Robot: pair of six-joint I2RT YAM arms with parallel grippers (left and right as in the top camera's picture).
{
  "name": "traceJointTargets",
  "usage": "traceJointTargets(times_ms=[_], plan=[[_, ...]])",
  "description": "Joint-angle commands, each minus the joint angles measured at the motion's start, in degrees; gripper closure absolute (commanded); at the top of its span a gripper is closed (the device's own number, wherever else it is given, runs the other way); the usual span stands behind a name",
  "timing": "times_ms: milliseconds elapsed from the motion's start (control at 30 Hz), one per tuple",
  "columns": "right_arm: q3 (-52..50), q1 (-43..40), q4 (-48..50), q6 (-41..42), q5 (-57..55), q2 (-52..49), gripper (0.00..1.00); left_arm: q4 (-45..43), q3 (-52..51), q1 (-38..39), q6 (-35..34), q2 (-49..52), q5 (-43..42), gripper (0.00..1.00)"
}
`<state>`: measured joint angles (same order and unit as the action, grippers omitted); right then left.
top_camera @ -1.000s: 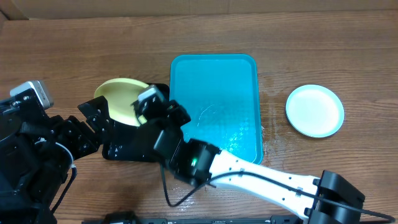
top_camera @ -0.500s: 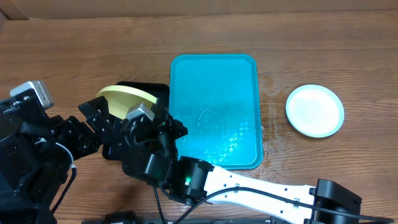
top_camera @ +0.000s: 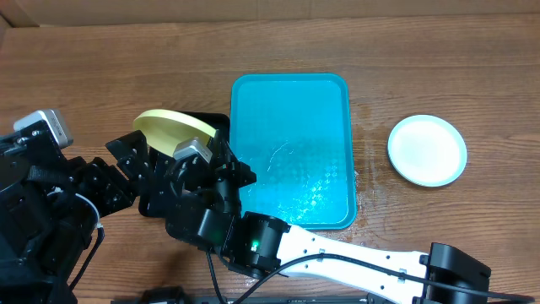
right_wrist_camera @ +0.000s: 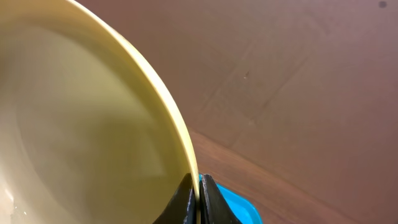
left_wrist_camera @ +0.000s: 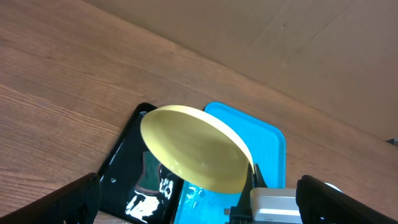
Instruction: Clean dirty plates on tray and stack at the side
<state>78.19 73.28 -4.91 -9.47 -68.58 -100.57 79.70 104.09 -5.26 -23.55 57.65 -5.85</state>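
Note:
My right gripper [right_wrist_camera: 198, 200] is shut on the rim of a pale yellow-green plate [right_wrist_camera: 81, 124] and holds it tilted on edge above the black tray [left_wrist_camera: 134, 171]. From overhead, that plate [top_camera: 171, 125] sits left of the turquoise tray [top_camera: 291, 101], with the right gripper [top_camera: 213, 140] at its right edge. In the left wrist view the plate [left_wrist_camera: 196, 146] shows its hollow face, free of any smudge. The left gripper [left_wrist_camera: 199, 211] stands open above and to the left of it, holding nothing. A white-bluish plate [top_camera: 427, 150] lies flat on the table to the right of the turquoise tray.
The black tray [top_camera: 187, 181] is wet and shiny and mostly hidden under both arms. The turquoise tray's floor [left_wrist_camera: 273, 146] carries water streaks and no plates. The right arm's white link [top_camera: 354, 247] crosses the table's front, below the turquoise tray. Bare wooden table [top_camera: 110, 67] lies behind.
A second ago the plate lay flatter over the black tray. The right gripper has since raised it and tipped it on edge. The left arm has stayed still.

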Motion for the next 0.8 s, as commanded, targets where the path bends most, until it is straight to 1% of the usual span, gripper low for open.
traceJointTargets(times_ms=[0, 67, 167, 300, 400, 467, 600, 700, 767], plan=[[0.7, 0.0, 0.6, 0.1, -2.3, 1.0, 0.96, -0.2, 0.7, 0.0, 1.1, 0.1, -0.6, 0.00], [0.6, -1.0, 0.6, 1.7, -2.3, 1.0, 0.96, -0.2, 0.7, 0.0, 1.1, 0.1, -0.6, 0.00], [0.6, -3.8, -1.5, 9.8, -0.2, 1.0, 0.96, -0.2, 0.7, 0.0, 1.1, 0.1, -0.6, 0.00], [0.6, -9.2, -12.9, 27.9, 18.9, 1.0, 0.96, -0.2, 0.7, 0.0, 1.1, 0.1, -0.6, 0.00], [0.6, -15.2, -18.0, 38.6, 32.7, 1.4, 0.96, -0.2, 0.7, 0.0, 1.1, 0.1, -0.6, 0.00], [0.7, -20.0, -19.3, 41.0, 42.5, 2.8, 0.96, -0.2, 0.7, 0.0, 1.1, 0.1, -0.6, 0.00], [0.7, -32.3, -21.9, 41.1, 62.3, 8.3, 0.96, -0.2, 0.7, 0.0, 1.1, 0.1, -0.6, 0.00], [0.7, -44.6, -25.1, 42.5, 74.8, 12.5, 0.96, -0.2, 0.7, 0.0, 1.1, 0.1, -0.6, 0.00], [0.7, -55.7, -29.8, 44.2, 82.4, 14.2, 0.96, -0.2, 0.7, 0.0, 1.1, 0.1, -0.6, 0.00]])
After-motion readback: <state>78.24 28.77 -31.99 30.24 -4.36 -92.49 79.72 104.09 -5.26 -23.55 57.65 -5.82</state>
